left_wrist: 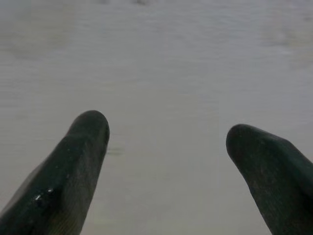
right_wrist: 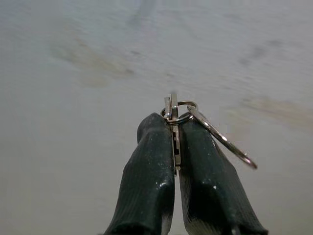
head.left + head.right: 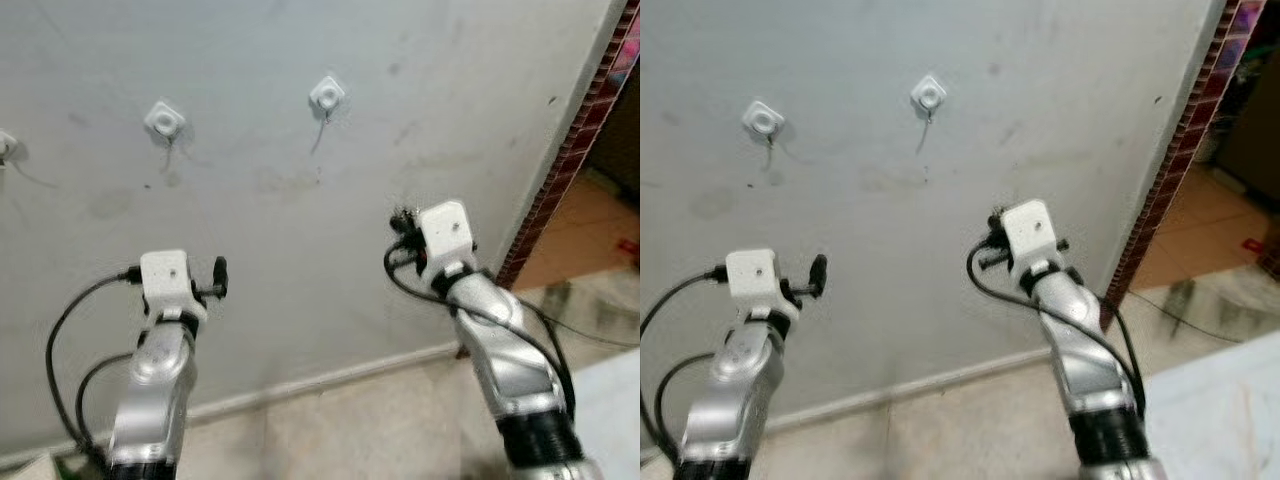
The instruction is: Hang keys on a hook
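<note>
Metal keys sit pinched in the right gripper below the hooks; left gripper gapes wide

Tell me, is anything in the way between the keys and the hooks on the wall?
Nothing visible is. The right gripper pinches the keys before bare wall, and the nearest hook sits above it, toward the robot's left, with only plain wall between.
</note>
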